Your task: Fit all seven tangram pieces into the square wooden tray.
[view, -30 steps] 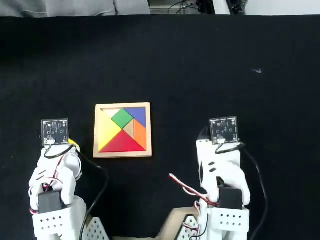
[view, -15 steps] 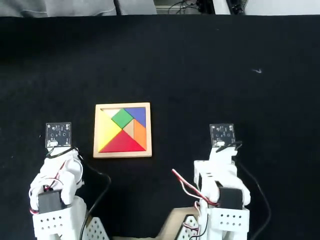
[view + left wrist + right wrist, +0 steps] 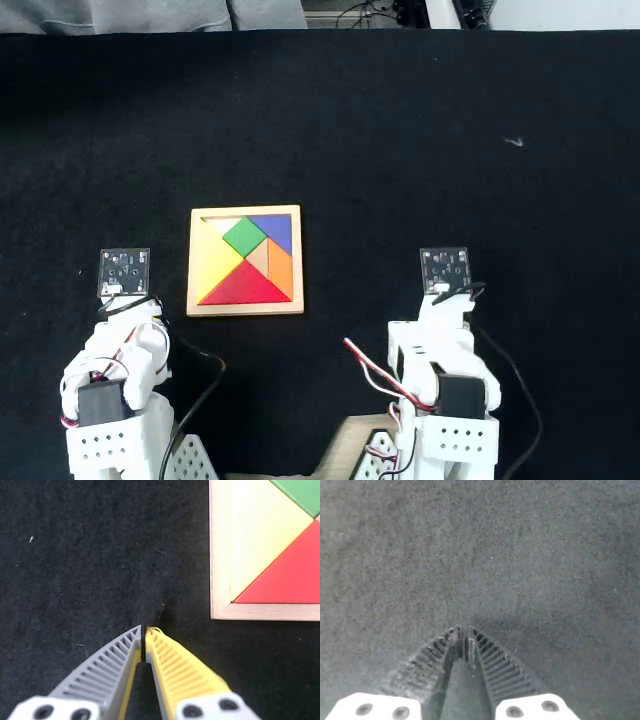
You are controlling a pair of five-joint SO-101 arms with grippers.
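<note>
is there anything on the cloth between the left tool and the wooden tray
Nothing visible does. The left tool is shut over bare black cloth, and the stretch of cloth between it and the wooden tray holds no object. The tray is already filled with coloured tangram pieces.

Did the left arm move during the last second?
Yes. Against the wooden tray, the left arm pulled back toward its base and shifted slightly nearer the tray's side.

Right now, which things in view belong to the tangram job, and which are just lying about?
Job: wooden tray; tangram pieces in it; left gripper, right gripper, both shut.
Lying about: cables at far edge; white speck; black cloth.
</note>
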